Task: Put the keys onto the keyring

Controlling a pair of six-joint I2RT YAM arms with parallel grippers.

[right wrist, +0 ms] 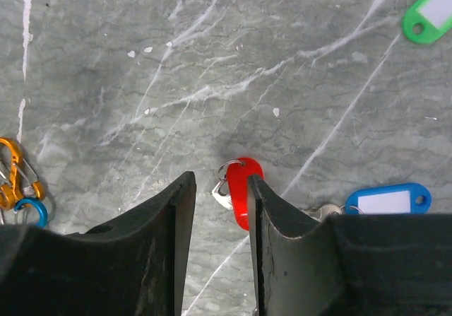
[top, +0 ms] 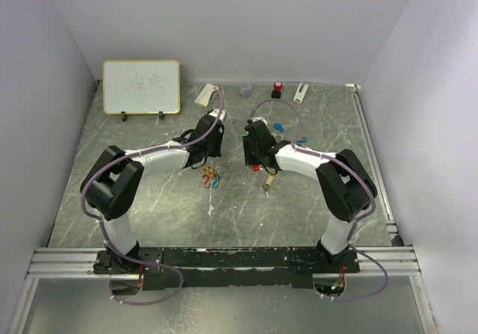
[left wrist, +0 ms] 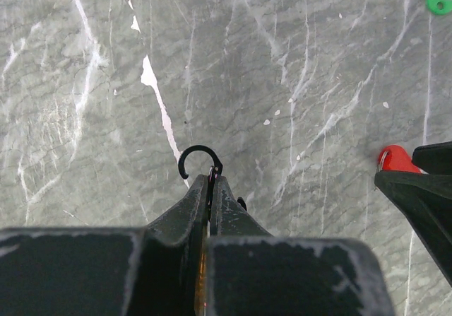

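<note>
Left pincer point(left wrist: 212, 183) pinching black keyring point(left wrist: 198, 147); right pincer point(right wrist: 220, 186) spread astride red-tagged key point(right wrist: 244, 197); whiteboard point(top: 141, 87) scrawl unreadable.

Plain pale walls point(top: 224, 20) enclose a grey marble-patterned tabletop point(top: 149, 207) veined with white, evenly lit. A whiteboard point(top: 141, 87) stands against the back wall at left. An aluminium rail point(top: 67, 261) lines the near edge.

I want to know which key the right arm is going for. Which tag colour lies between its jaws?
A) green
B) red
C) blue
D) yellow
B: in the right wrist view the red tag sits in the gap between the right arm's jaws, while the blue tag and the green tag lie off to the side on the table.
</note>
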